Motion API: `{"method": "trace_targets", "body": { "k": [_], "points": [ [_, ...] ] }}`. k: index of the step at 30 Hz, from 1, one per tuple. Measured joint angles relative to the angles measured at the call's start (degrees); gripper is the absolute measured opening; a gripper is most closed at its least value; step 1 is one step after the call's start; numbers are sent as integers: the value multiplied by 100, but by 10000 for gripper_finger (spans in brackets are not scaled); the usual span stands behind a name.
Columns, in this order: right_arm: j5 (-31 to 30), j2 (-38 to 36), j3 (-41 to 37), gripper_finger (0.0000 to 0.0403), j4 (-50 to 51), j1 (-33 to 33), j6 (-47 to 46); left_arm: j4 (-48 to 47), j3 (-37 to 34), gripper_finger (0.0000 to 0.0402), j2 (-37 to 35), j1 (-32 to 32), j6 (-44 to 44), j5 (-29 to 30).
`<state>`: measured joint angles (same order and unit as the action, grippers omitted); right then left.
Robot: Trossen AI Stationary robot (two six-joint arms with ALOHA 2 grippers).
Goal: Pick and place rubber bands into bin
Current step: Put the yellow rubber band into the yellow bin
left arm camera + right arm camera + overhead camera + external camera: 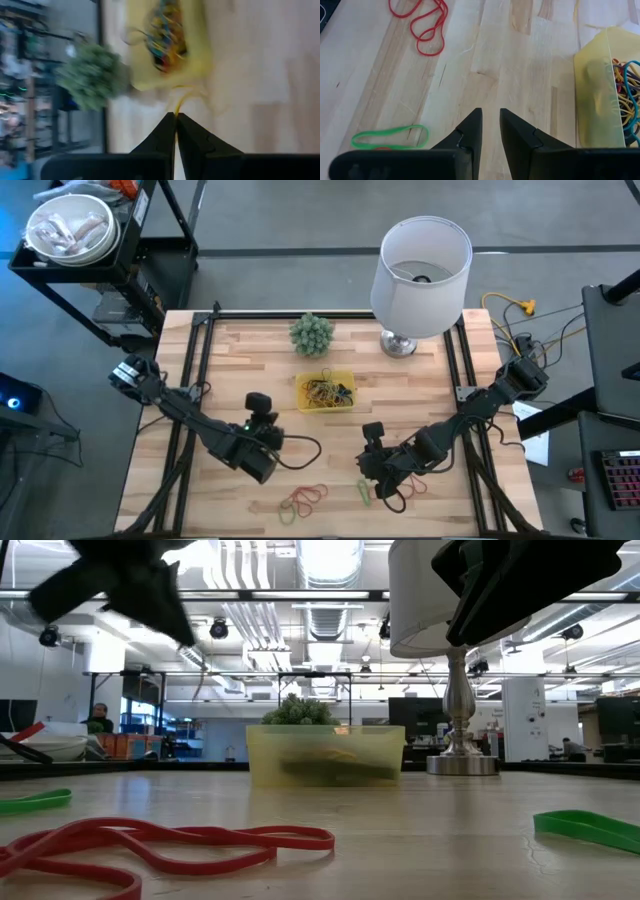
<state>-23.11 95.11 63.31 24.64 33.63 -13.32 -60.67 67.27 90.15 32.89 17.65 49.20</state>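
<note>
I'm looking at a butcher-block table (250, 350) sitting on a grey floor (290, 220). A white-shade lamp (421, 265) and a small green plant (311, 334) are standing along its far edge. A black cart (150, 255) is holding a white bowl (70, 230) off the far-left corner. I'm seeing ceiling strip lights (330, 560) glowing over exposed ducts (335, 625), and a person (98, 720) sitting at far-left desks.
</note>
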Motion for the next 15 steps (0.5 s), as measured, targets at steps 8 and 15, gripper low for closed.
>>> {"method": "trace_targets", "body": {
  "k": [8,15],
  "points": [
    [2,1,0,61,0,0,0,18,550,0,-5,-346,-849,1409],
    [4,2,0,61,0,0,0,284,835,0,-11,-951,-1442,1723]
  ]
}}
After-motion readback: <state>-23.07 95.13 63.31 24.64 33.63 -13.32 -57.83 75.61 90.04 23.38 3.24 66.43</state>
